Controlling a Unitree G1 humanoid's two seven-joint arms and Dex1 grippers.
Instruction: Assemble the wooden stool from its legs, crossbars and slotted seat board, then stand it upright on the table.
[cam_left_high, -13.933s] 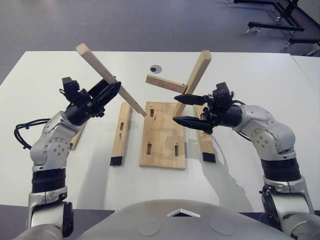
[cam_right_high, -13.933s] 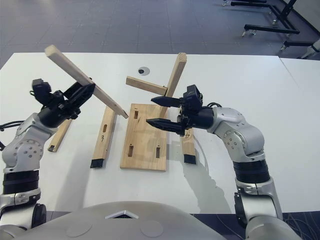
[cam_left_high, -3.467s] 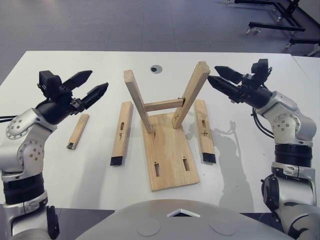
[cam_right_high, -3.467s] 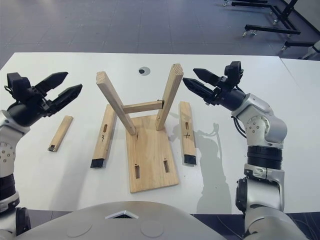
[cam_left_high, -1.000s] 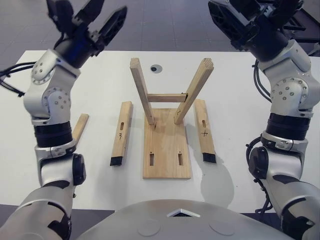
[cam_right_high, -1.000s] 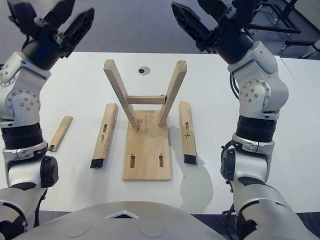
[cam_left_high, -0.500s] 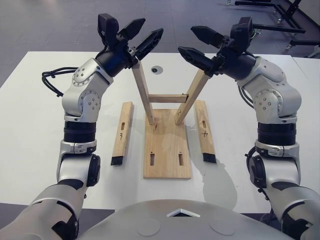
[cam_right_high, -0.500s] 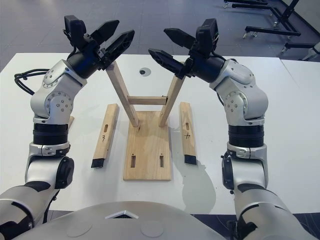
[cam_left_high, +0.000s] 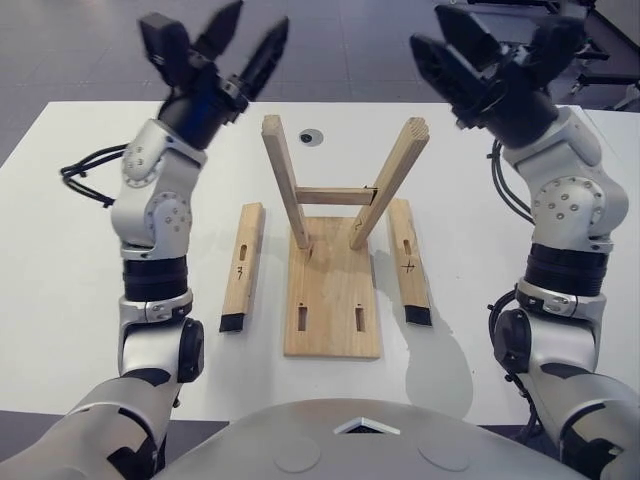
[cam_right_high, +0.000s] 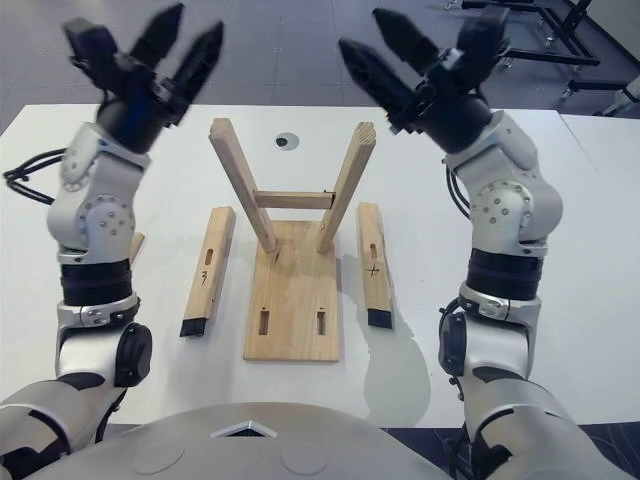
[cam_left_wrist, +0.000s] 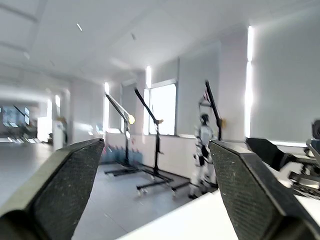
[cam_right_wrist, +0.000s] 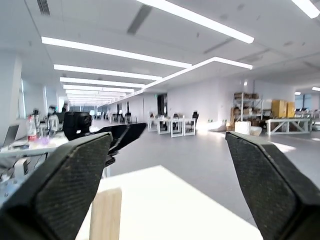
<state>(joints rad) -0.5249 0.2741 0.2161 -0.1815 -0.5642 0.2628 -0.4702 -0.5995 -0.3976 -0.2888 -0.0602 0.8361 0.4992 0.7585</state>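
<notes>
The slotted seat board (cam_left_high: 333, 318) lies flat mid-table. Two legs stand in its far slots, the left leg (cam_left_high: 284, 180) and the right leg (cam_left_high: 391, 180), leaning apart and joined by a crossbar (cam_left_high: 335, 196). A loose leg (cam_left_high: 242, 265) lies left of the board and another loose leg (cam_left_high: 408, 262) lies right of it. A sliver of a short crossbar (cam_right_high: 136, 243) peeks out beside my left arm. My left gripper (cam_left_high: 248, 35) hangs open, high above and left of the left leg. My right gripper (cam_left_high: 442, 42) hangs open, high above and right of the right leg (cam_right_wrist: 106, 215). Neither holds anything.
A round cable hole (cam_left_high: 313, 137) sits in the white table (cam_left_high: 470, 330) behind the legs. Black cables (cam_left_high: 82, 175) trail over the table's left side. Black wheeled frames (cam_right_high: 545, 55) stand on the floor far beyond the table's right corner.
Both grippers have lifted up and outward from the tops of the two standing legs, still open. The board, legs and crossbar have stayed put.
</notes>
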